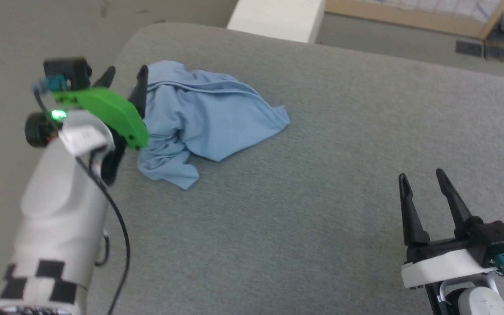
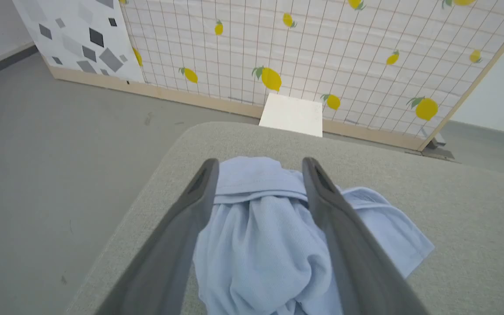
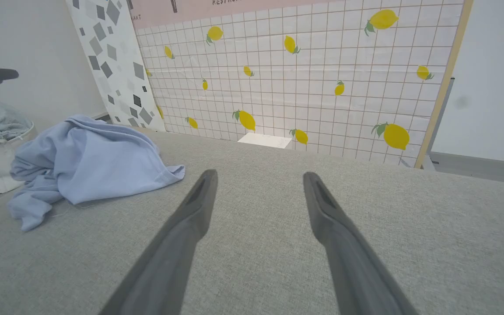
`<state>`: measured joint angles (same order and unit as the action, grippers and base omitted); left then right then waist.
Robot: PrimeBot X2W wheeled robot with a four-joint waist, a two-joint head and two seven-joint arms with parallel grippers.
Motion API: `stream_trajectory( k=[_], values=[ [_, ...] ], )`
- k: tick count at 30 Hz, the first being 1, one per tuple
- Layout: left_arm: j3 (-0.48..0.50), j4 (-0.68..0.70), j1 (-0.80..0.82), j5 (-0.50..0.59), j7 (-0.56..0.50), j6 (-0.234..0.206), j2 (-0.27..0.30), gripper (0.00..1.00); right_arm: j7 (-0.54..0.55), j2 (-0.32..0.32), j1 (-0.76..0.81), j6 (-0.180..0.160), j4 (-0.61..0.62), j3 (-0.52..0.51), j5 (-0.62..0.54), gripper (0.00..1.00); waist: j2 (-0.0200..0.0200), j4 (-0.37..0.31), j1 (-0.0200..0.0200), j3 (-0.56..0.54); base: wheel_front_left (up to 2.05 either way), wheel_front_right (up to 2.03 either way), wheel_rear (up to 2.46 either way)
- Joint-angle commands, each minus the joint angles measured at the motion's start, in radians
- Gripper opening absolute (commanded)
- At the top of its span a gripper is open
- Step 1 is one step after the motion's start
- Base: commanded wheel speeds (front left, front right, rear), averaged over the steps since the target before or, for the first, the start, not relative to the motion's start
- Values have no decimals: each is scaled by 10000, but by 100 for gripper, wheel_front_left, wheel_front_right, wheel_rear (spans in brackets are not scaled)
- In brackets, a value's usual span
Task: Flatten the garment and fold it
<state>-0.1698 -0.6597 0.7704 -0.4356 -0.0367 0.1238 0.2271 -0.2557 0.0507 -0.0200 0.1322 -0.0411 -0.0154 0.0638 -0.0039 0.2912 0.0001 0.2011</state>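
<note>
Left gripper (image 1: 127, 72) is hovering over the far-left corner of the grey padded table (image 1: 322, 210). Jaws are standing wide open and gripping nothing. Its two dark fingers (image 2: 182, 227) are up in the air near the bunched left end of the garment (image 1: 208, 118). In the left wrist view the cloth is showing beyond them. Neither finger is touching fabric. A green light (image 1: 58, 115) is glowing on that wrist.

Garment is lying crumpled in a light blue heap near the table's far-left edge, not flattened and not folded. One hem is trailing off to the right and a twisted lobe is reaching toward the near side.

Right gripper (image 1: 421, 175) is hovering at the near right, well apart from the garment, with its fingers pointing away from the robot. Its jaws are spread wide too, and table fabric is showing between them.

Beyond the table's far edge a white box (image 1: 278, 17) is standing on the floor, in front of a lemon-print grid panel (image 3: 300, 87).
</note>
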Motion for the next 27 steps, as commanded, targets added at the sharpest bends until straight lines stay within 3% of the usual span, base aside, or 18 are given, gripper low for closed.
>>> stream_trajectory(
  k=[1, 8, 19, 20, 21, 22, 27],
  values=[
    [-178, -392, 440, -274, -551, 67, 184, 100, -39, -5, -190, -15, 100, -29, -79, 100, 39, -908, -1, 898, 0, 0, 0],
    [-811, -2324, 1568, -1098, -4411, 68, 619, 100, -44, -5, -305, -15, 282, -164, -36, 100, 39, -1661, -1, 1451, 0, 0, 0],
    [-1392, -3312, 1447, -1355, -6803, 67, 426, 100, -57, -5, -444, -15, 410, -166, 37, 100, 39, -1757, -1, 1835, 0, 0, 0],
    [-1393, -3300, 1398, -1395, -6759, 67, 404, 47, -57, -5, -472, -15, 408, -161, 31, 100, 39, -1720, -1, 1833, 0, 0, 0],
    [-1411, -3239, 1365, -1377, -6580, 67, 415, 4, -58, -5, -492, -15, 400, -160, 29, 100, 39, -1683, -1, 1818, 0, 0, 0],
    [-1406, -3196, 1312, -1370, -6358, 67, 430, 0, -58, -5, -522, -15, 387, -147, 24, 100, 39, -1646, -1, 1788, 0, 0, 0],
    [-973, -2857, 1280, -1502, -4596, -157, 495, 0, -59, -5, -539, -15, 294, -148, 55, 100, 39, -1400, -1, 1455, 0, 0, 0]
  ],
)
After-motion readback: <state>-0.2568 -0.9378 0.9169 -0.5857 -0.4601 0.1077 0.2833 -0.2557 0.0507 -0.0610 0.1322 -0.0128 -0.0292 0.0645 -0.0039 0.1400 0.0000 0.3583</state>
